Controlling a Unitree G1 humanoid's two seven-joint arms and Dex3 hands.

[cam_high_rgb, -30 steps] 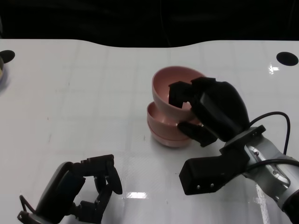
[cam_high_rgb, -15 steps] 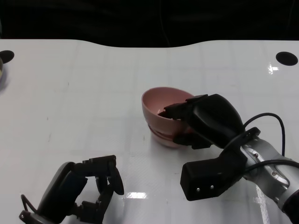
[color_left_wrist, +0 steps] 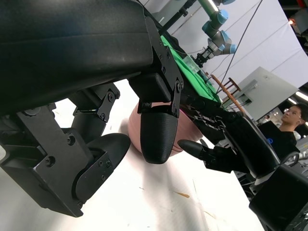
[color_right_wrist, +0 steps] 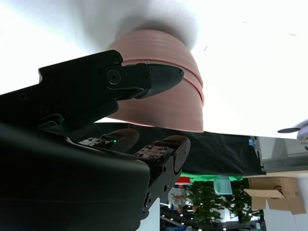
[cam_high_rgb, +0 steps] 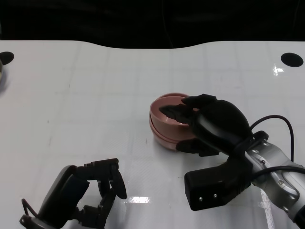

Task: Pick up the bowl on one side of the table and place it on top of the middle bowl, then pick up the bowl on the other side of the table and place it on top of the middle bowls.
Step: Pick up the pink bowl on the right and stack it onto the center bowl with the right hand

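Pink bowls (cam_high_rgb: 164,136) sit nested in a stack at the table's middle. My right hand (cam_high_rgb: 214,121) lies over the stack's right side, fingers dipping inside the top bowl (cam_high_rgb: 164,101) and thumb against the outer wall, open around its rim. In the right wrist view the thumb (color_right_wrist: 139,77) lies along the stacked bowls (color_right_wrist: 168,91). My left hand (cam_high_rgb: 90,191) rests near the front left edge, well apart from the stack, fingers loosely bent and holding nothing. The left wrist view shows its fingers (color_left_wrist: 156,134) with the pink stack (color_left_wrist: 134,120) and the right hand (color_left_wrist: 226,149) beyond.
Black round holes mark the table's far right corner (cam_high_rgb: 292,59) and far left corner (cam_high_rgb: 7,57). A pale object (cam_high_rgb: 1,74) pokes in at the left edge. A black cable (cam_high_rgb: 276,124) loops over my right wrist. A person (color_left_wrist: 293,115) sits beyond the table.
My right hand has lowered the tilted pink bowl from above the stack down into it; the bowl now sits level and nested. The left hand has stayed still.
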